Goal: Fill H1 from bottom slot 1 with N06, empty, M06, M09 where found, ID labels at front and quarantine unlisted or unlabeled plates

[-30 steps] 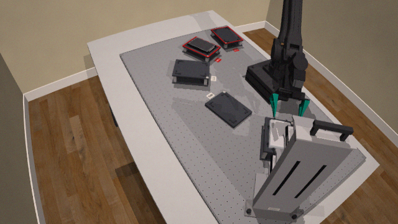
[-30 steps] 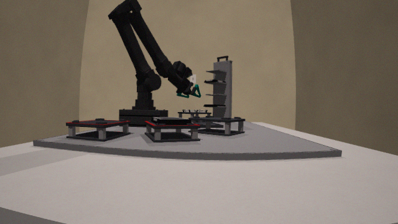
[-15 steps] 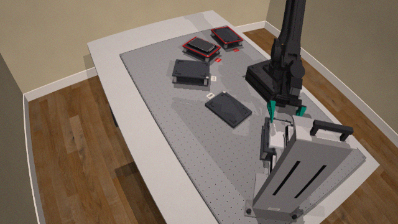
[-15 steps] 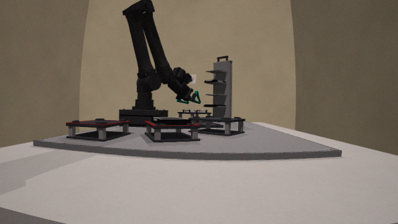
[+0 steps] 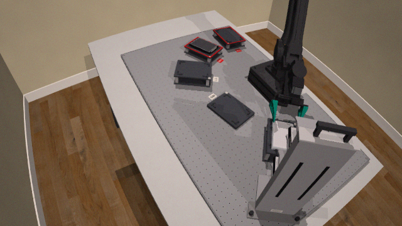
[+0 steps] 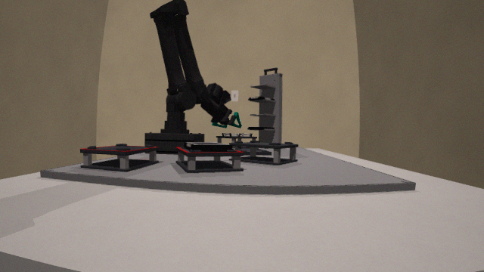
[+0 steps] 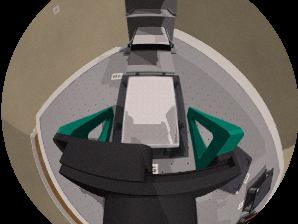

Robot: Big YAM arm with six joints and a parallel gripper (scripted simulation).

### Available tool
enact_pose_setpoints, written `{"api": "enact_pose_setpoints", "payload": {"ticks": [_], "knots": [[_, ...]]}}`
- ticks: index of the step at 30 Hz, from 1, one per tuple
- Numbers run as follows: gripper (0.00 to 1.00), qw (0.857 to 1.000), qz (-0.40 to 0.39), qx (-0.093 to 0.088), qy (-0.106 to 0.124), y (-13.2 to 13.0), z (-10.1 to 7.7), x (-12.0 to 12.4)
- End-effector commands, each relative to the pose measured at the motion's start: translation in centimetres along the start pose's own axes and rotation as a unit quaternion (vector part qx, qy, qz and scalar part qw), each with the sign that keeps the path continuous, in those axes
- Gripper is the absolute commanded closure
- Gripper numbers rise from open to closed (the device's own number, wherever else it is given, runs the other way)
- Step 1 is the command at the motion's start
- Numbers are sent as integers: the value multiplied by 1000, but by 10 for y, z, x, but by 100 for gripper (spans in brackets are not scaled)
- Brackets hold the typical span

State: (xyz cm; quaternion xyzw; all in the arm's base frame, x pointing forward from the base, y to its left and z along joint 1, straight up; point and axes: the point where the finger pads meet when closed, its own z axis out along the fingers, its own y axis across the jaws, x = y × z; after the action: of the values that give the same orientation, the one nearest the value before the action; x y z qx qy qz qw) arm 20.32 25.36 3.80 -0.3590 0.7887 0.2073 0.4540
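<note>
The plate hotel H1 (image 5: 309, 163) is a grey tower with a black handle at the deck's near right; it also shows in the exterior view (image 6: 270, 107). In the wrist view a plate (image 7: 150, 110) with a white top and a dark rim lies in front of the hotel, low on the deck. It shows in the top view too (image 5: 280, 135). My gripper (image 7: 150, 111) is open, with its green fingers on either side of the plate's near end and nothing between them. It also shows in the top and exterior views (image 5: 287, 111) (image 6: 227, 122). Another plate (image 7: 149, 36) sits on a low hotel shelf beyond.
A red-rimmed quarantine nest (image 5: 203, 48) holds a dark plate; the second one (image 5: 229, 35) is bare. A raised black nest (image 5: 192, 72) and a flat black nest (image 5: 230, 110) stand mid-deck. The arm's base (image 5: 267, 80) is just behind the gripper.
</note>
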Motion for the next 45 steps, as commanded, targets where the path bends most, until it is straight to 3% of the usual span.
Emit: {"api": "enact_pose_setpoints", "payload": {"ticks": [1,14,17,18,21,45], "knots": [[0,1000,6,-1,-22,1,-2,-12],[0,1000,6,-2,-19,2,-12,4],[0,1000,5,-3,-29,3,-8,-6],[0,1000,5,-4,-20,3,-13,6],[0,1000,7,-1,-19,2,-16,10],[0,1000,5,-3,-18,3,-1,28]]}}
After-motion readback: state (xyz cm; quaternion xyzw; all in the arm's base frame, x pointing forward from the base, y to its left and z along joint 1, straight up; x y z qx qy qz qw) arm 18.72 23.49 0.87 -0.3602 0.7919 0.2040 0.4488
